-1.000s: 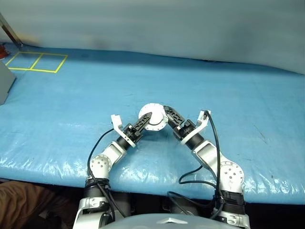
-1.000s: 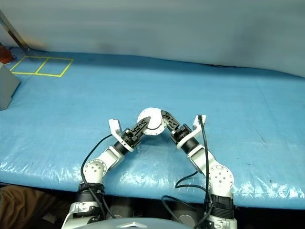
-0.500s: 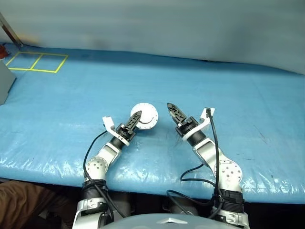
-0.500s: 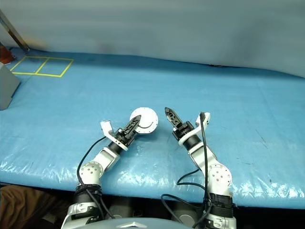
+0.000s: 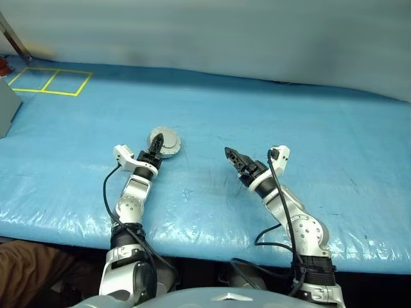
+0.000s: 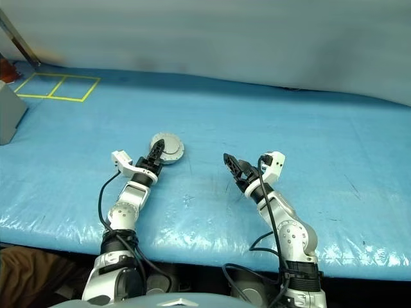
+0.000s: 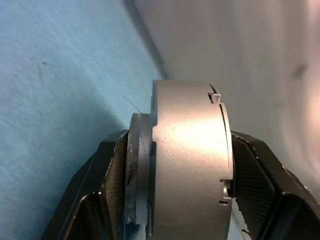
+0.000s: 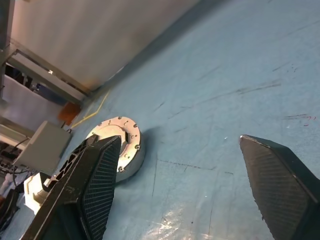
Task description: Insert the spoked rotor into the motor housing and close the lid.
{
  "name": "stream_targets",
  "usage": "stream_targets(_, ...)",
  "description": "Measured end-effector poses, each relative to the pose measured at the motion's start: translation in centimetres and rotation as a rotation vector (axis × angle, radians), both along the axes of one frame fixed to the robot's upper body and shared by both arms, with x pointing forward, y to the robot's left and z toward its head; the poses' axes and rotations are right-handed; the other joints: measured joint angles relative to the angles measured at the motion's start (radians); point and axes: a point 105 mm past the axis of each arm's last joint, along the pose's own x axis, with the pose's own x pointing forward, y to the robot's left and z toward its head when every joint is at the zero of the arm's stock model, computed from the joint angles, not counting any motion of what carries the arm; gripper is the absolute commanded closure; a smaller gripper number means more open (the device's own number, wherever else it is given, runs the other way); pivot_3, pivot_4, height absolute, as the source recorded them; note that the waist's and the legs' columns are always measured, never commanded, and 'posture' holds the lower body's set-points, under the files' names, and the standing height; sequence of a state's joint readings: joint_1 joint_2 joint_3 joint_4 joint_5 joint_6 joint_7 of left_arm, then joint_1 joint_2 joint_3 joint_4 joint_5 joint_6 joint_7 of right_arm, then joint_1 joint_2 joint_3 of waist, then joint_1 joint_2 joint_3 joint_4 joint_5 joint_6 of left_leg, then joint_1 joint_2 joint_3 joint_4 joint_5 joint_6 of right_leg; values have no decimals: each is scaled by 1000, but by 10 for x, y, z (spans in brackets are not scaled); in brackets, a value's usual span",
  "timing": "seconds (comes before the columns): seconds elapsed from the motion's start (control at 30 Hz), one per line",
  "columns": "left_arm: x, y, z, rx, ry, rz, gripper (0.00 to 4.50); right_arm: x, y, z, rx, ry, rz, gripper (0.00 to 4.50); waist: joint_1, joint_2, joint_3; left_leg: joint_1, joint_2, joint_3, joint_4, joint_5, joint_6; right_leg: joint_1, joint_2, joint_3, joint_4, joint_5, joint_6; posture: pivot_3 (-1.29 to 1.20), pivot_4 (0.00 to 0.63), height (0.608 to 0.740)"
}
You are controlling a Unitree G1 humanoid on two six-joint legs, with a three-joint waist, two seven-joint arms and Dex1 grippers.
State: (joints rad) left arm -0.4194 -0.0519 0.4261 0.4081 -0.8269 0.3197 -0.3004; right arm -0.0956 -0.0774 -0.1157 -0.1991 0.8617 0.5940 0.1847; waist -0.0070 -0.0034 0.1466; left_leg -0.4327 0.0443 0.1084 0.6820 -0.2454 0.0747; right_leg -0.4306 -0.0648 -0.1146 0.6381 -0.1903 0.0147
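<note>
On the blue table [image 5: 334, 141], one motor housing [image 5: 164, 142] with lid shut, pinched by left gripper [image 5: 154, 151]; right gripper [image 5: 232, 157] well apart, spread, empty.

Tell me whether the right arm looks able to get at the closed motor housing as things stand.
Probably yes. The right claw is open and holds nothing, and only bare blue table cover lies between it and the motor housing. But the left claw is shut on the housing, so little of it is free.
</note>
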Motion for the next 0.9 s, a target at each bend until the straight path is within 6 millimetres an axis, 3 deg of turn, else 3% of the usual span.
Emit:
stream_targets(0.07, 6, -1, 1, 0, 18, 4, 1523, 0, 0, 0, -4, -3, 0, 566, 1, 0, 0, 0, 0, 0, 0, 0, 0, 0, 0, 0, 0, 0, 0, 0, 150, 740)
stream_targets(0.17, 12, 1, -1, 39, 53, 15, 926, -1, 1, -2, -11, -3, 0, 545, 0, 0, 0, 1, 0, 0, 0, 0, 0, 0, 0, 0, 0, 0, 0, 0, 150, 740)
stream_targets(0.27, 15, 2, 1, 78, 56, 41, 24, 0, 1, -2, -13, -4, 0, 545, -1, 0, 0, 3, 0, 1, 0, 0, 0, 1, 0, 1, 2, 0, 0, 0, 150, 740)
stream_targets(0.4, 10, 15, 0, 156, 53, 111, 24, 0, -2, -2, -14, -2, -9, 545, -13, 0, 0, 5, 2, 2, 0, 1, -2, 1, 0, 2, 5, 0, -1, 0, 150, 740)
stream_targets(0.67, -18, 52, -3, 456, 30, 206, 24, 0, -1, -9, -88, 5, 1, 545, -11, 0, 0, 4, 2, 2, -1, 1, -3, -1, 1, 3, 5, -1, -4, 0, 150, 740)
stream_targets(0.9, -32, 36, 8, 716, -103, 85, 24, 5, -13, -12, -272, -75, -51, 545, 1, 0, 0, 2, 0, 2, 0, 0, -2, -1, -7, 2, 4, -4, -7, 0, 150, 740)
